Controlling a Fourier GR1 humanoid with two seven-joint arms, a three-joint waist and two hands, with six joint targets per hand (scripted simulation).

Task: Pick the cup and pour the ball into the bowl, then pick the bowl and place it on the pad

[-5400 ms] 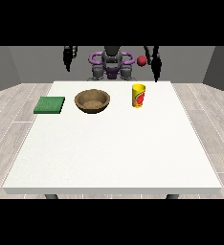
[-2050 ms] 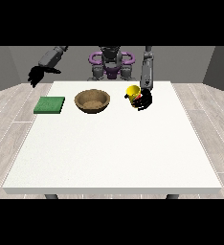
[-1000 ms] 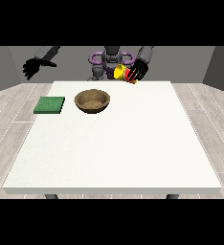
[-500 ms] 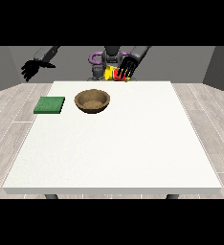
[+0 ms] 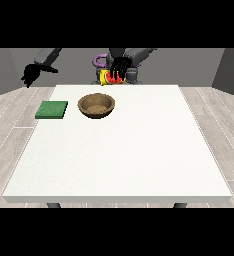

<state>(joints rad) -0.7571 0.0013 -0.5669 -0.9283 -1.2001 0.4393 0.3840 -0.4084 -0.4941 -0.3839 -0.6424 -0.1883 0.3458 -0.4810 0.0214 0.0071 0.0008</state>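
A yellow cup with red on it [image 5: 107,78] is held up in the air, tipped onto its side, behind and above the bowl. The hand at the view's right [image 5: 120,66] has its fingers curled round the cup. The brown bowl [image 5: 96,105] stands on the white table [image 5: 124,145] near the far edge, left of centre. I cannot make out the ball. A green pad [image 5: 52,109] lies flat at the table's far left. The hand at the view's left [image 5: 30,75] hangs raised beyond the table's left corner and holds nothing.
The robot's body [image 5: 116,70] stands behind the table's far edge. The pad lies close to the table's left edge, a short gap from the bowl.
The hand at the view's right has carried the cup a little leftward, closer to above the bowl, and tipped it further. The other hand has barely moved.
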